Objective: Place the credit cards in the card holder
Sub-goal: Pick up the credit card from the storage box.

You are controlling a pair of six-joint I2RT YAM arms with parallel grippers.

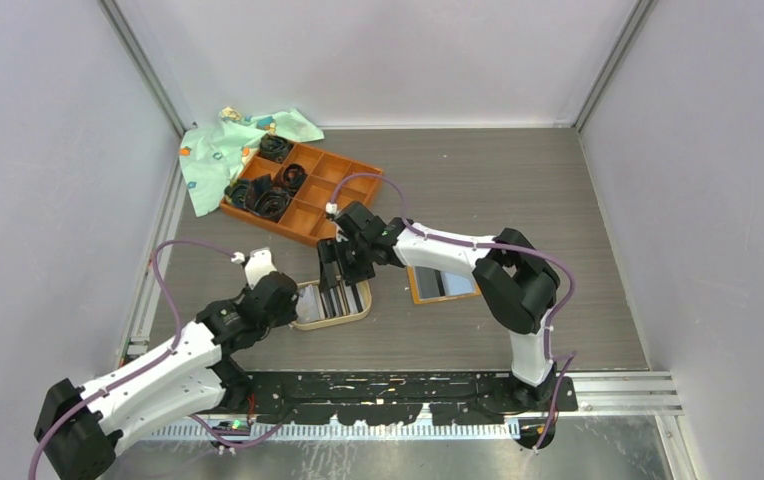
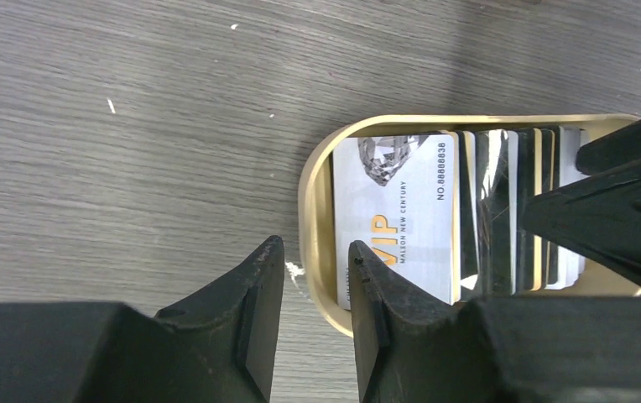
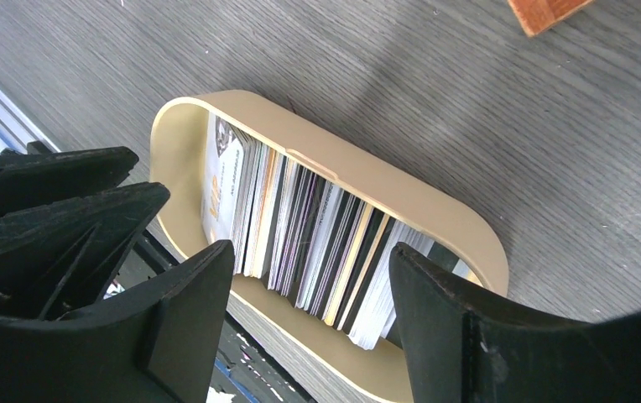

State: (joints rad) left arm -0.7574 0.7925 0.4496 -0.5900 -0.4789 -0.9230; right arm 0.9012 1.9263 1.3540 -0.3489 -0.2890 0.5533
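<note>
Both end effectors meet at an oval dish of credit cards near the middle of the table (image 1: pixel 558 200).

An orange compartment tray (image 1: pixel 343 190) sits toward the far-left corner, its far end on a pale patterned cloth (image 1: pixel 213 160). The card holder (image 1: pixel 443 285) lies opened flat around the table's middle, just right of the tan dish (image 1: pixel 308 324) and partly under the right arm. The credit cards (image 1: pixel 343 300) stand on edge in a row in the dish, none in the card holder. The right end effector (image 3: pixel 309 269) hangs over that row with fingers spread wide, holding nothing. The left end effector (image 2: pixel 317 252) is narrowly parted astride the dish's left end wall, one finger outside, one over a white VIP card (image 2: pixel 397 218); nothing is gripped.
</note>
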